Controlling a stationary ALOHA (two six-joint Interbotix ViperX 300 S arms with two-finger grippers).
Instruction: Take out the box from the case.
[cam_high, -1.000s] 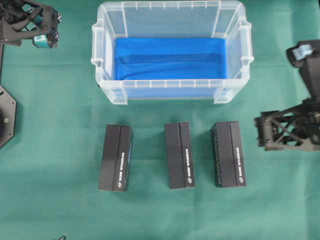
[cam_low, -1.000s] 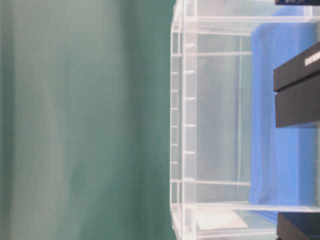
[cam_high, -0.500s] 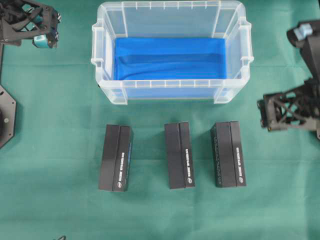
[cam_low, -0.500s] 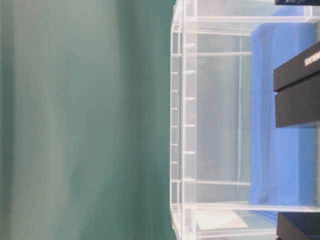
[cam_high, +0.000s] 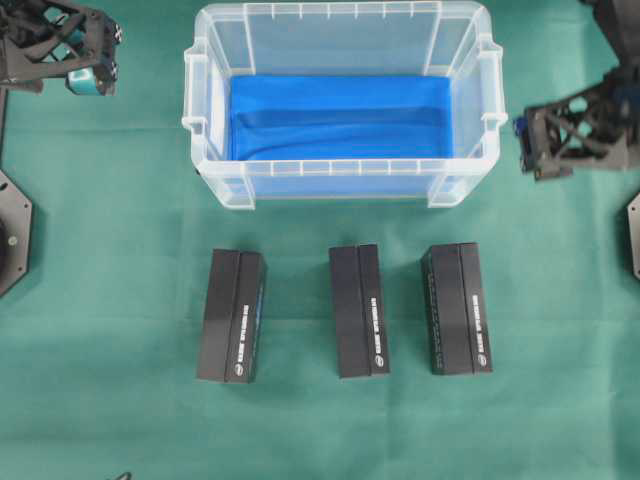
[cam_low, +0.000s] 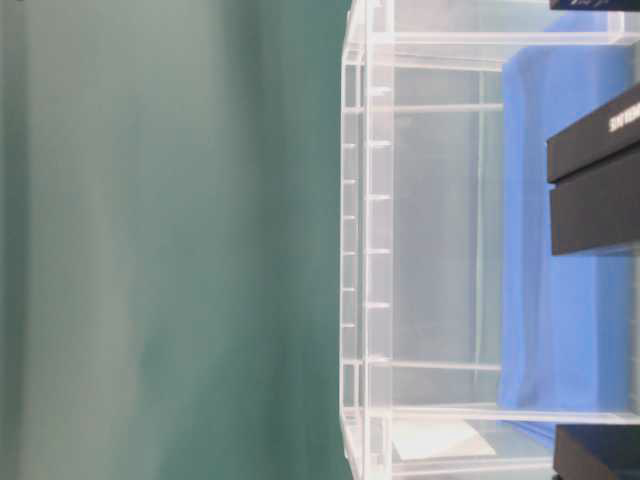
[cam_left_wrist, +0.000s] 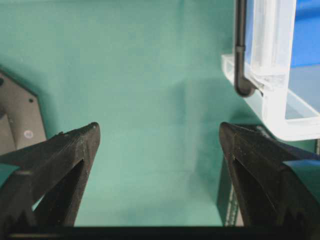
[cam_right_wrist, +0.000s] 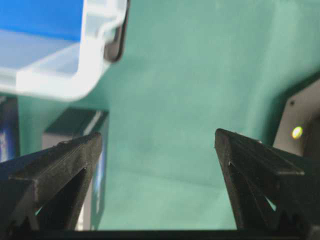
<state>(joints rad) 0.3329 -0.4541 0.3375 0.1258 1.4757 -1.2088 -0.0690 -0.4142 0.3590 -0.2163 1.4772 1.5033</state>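
Observation:
The case (cam_high: 340, 180), a clear plastic bin, stands at the back middle of the green table and holds only a blue cloth (cam_high: 340, 115). Three black boxes lie in a row in front of it: left box (cam_high: 232, 316), middle box (cam_high: 360, 311), right box (cam_high: 457, 308). My left gripper (cam_left_wrist: 159, 132) is open over bare cloth at the far back left (cam_high: 100, 55), well off the case. My right gripper (cam_right_wrist: 157, 137) is open and empty, just beside the case's right end (cam_high: 526, 142). The table-level view shows the case wall (cam_low: 370, 250) and parts of boxes (cam_low: 595, 170).
The case's corner (cam_left_wrist: 270, 100) and a box edge (cam_left_wrist: 227, 200) show in the left wrist view. The right wrist view has the case's corner (cam_right_wrist: 60, 75) and a box (cam_right_wrist: 75, 130). Black arm bases sit at the left edge (cam_high: 10, 235) and the right edge (cam_high: 632, 235).
My right arm has moved toward the back, from beside the right box to beside the case's right end. The left arm, the case and the boxes have not moved.

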